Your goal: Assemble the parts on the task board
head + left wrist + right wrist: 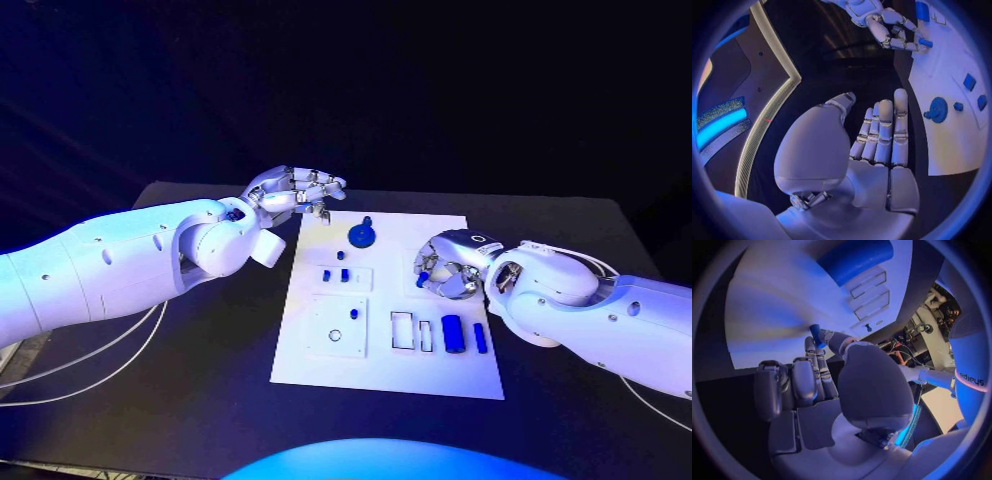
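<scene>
The white task board [433,375] lies in the middle of the black table. My right hand [450,266] hovers over the board's right side and pinches a small blue peg [423,280] between thumb and finger; the right wrist view shows the peg [816,335] at the fingertips above the board [779,305]. My left hand [297,189] hangs above the board's far left corner, holding nothing, its fingers bent and side by side [882,135]. A round blue part [361,236] lies near the far edge, also visible as a blue disc [937,109] in the left wrist view.
Four small blue pieces [336,273] sit in the board's left half. A blue cylinder [453,333] and a blue bar [479,337] lie beside white slots [404,330] near the front. A square plate with a hole [336,328] sits at the front left. Cables [87,360] trail off the table's left.
</scene>
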### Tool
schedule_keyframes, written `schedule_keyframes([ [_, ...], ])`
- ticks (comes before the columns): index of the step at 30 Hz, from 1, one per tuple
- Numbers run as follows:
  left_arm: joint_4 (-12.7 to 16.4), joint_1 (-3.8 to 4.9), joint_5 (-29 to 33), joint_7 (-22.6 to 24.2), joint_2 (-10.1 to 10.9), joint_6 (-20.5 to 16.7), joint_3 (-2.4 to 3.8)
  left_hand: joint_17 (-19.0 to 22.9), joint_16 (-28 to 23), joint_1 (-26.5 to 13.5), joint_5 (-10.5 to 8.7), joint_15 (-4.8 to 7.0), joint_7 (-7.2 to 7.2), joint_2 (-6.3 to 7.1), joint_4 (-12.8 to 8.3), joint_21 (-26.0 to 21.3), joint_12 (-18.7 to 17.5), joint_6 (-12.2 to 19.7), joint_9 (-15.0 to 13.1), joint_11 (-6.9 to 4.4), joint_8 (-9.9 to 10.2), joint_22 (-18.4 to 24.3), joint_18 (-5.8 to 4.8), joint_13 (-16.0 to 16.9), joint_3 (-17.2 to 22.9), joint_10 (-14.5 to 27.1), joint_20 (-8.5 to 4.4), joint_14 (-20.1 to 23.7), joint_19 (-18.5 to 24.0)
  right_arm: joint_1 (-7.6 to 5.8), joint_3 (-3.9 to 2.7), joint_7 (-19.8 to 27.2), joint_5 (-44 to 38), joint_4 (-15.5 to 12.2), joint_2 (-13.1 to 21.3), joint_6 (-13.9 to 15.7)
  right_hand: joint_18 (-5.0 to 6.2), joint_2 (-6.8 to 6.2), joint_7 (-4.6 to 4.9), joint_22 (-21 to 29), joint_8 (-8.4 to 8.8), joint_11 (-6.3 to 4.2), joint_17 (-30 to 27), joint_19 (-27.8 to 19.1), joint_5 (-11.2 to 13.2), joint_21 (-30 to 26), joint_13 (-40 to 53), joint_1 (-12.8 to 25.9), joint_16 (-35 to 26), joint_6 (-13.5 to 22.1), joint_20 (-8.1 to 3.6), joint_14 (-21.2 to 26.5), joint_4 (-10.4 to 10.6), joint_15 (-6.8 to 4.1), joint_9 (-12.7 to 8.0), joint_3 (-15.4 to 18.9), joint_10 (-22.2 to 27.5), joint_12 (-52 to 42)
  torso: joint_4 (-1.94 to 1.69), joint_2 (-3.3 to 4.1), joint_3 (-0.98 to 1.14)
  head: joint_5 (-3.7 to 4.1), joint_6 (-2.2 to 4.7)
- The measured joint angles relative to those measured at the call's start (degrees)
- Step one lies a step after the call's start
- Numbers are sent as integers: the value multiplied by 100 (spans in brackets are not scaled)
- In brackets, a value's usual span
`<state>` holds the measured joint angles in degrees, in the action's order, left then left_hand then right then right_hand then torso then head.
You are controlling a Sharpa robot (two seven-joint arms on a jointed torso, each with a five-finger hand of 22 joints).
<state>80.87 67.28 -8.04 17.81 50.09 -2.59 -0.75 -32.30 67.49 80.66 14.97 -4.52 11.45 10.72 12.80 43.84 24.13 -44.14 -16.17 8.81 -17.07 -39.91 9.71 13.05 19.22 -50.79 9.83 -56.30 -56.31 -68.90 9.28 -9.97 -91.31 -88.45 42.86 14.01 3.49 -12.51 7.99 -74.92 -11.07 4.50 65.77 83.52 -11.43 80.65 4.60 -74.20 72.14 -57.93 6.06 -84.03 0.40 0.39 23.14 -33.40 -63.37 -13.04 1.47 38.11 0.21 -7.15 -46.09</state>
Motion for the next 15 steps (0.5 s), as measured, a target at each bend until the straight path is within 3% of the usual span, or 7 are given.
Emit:
schedule_keyframes([
  [6, 0, 0, 37, -25, 1, 56, 0, 5, 0, 0, 0, 0, 0, 0, 0, 0, 0, 0, 0, 0, 0, 0, 0, -1, 0, 0, 0, 0, 0, 14, 0, -1, 0, 40, -52, -11, 0, 7, 0, 0, 0, 16, 0, 0, 0, 0, 0, 7, 0, 0, 0, 0, 7, 0, 2, -7, -17, 0, 2, 1, 2, -4, -16],
  [15, 0, 0, 70, -53, 3, 135, 0, 5, 0, 1, 0, 0, 0, -2, 0, 0, 0, 0, 1, 0, 0, 0, 0, -1, 0, 0, 0, 0, 0, 32, -1, -37, -5, 89, -100, 18, 1, 80, -55, 1, -87, -42, 5, 31, 22, 40, 26, 78, 24, -140, -32, 0, 63, -42, 54, -63, -185, -45, 2, 1, 3, -5, -21],
])
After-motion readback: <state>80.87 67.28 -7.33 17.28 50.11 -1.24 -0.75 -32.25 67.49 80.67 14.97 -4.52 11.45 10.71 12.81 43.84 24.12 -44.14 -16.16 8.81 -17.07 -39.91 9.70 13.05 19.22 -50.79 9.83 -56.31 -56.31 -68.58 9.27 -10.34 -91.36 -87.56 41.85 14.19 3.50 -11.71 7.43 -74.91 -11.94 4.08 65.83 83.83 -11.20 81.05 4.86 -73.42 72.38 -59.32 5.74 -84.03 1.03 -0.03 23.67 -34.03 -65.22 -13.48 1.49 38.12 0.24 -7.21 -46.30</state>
